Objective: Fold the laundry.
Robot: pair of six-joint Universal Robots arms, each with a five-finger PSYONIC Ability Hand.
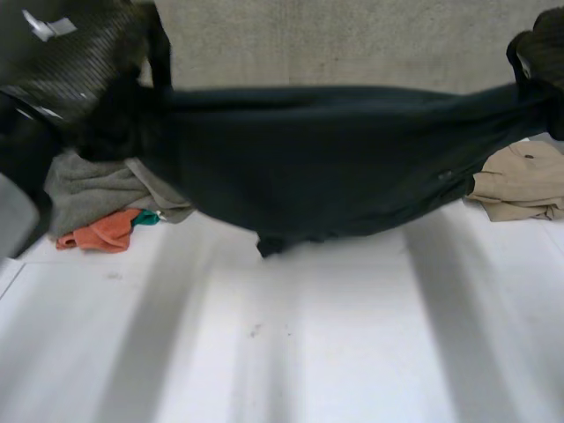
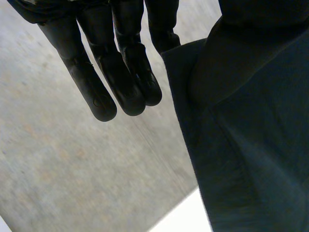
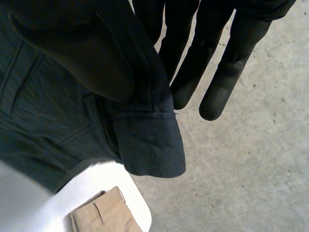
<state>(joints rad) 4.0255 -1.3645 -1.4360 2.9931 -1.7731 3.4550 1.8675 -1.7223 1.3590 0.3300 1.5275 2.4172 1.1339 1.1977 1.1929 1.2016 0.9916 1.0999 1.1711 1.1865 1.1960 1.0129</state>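
Note:
A dark garment [image 1: 326, 159] hangs stretched sideways above the white table [image 1: 308, 335], held at both ends. At the far left end my left hand [image 1: 110, 123] grips it. In the left wrist view the fingers [image 2: 120, 72] point roughly level, and the dark cloth [image 2: 251, 135] hangs from beside them. At the far right end is my right hand [image 1: 538, 53]. In the right wrist view its thumb [image 3: 87, 53] presses the garment's hemmed edge [image 3: 149, 145] against the straight fingers [image 3: 227, 58]. The garment's lowest fold dips toward the table's middle.
A grey cloth [image 1: 88, 189] lies heaped at the left, with an orange piece [image 1: 101, 233] and a bit of teal [image 1: 145, 218] under it. A tan garment [image 1: 524, 181] lies at the right edge, below my right hand [image 3: 104, 215]. Concrete floor lies beyond the table.

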